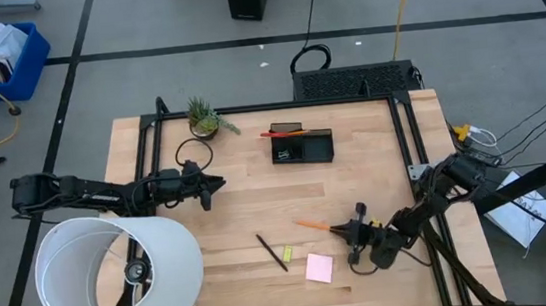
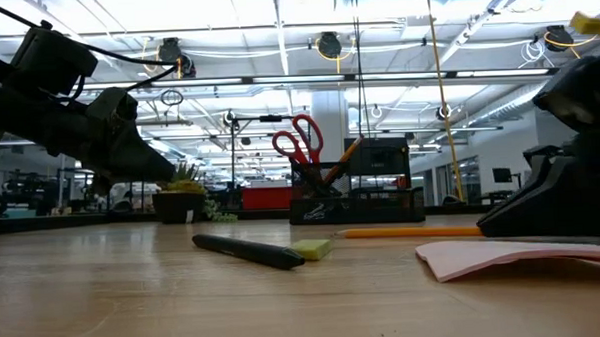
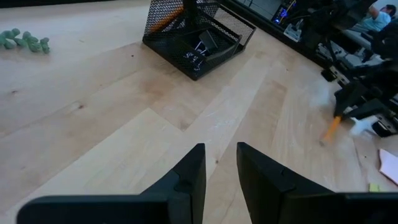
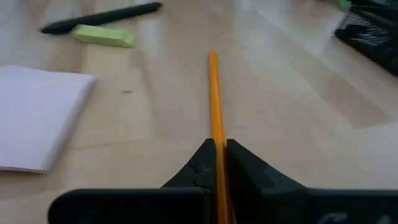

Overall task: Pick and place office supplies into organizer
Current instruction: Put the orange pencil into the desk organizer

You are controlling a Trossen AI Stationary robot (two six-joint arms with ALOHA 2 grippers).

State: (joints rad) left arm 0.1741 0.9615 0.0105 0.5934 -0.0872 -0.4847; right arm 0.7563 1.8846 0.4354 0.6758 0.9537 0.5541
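Note:
An orange pencil (image 4: 213,93) lies along the table's near middle (image 1: 312,226), with my right gripper (image 4: 217,144) shut on one end of it. Beside it are a black pen (image 1: 271,252), a small yellow-green piece (image 1: 288,253) and a pink sticky-note pad (image 1: 318,267), all flat on the wood. The black organizer (image 1: 302,146) stands at the far middle with red-handled scissors (image 2: 297,139) upright in it. My left gripper (image 1: 214,185) waits open above the table's left half, with nothing between its fingers (image 3: 186,177). My right gripper pinches the pencil's near-right end (image 4: 216,134) between its two fingers. The fingers come slanting down from the table's right side and lie along the pencil, which sticks straight out ahead of them. Whether its far tip (image 4: 212,56) touches the table, I cannot tell.
A large white cylinder (image 1: 114,279) lies at the near left corner. A small potted plant (image 1: 205,119) stands at the far left of the table. A black frame (image 1: 406,130) runs along the far and right edges. Bare wood lies between the organizer and the supplies.

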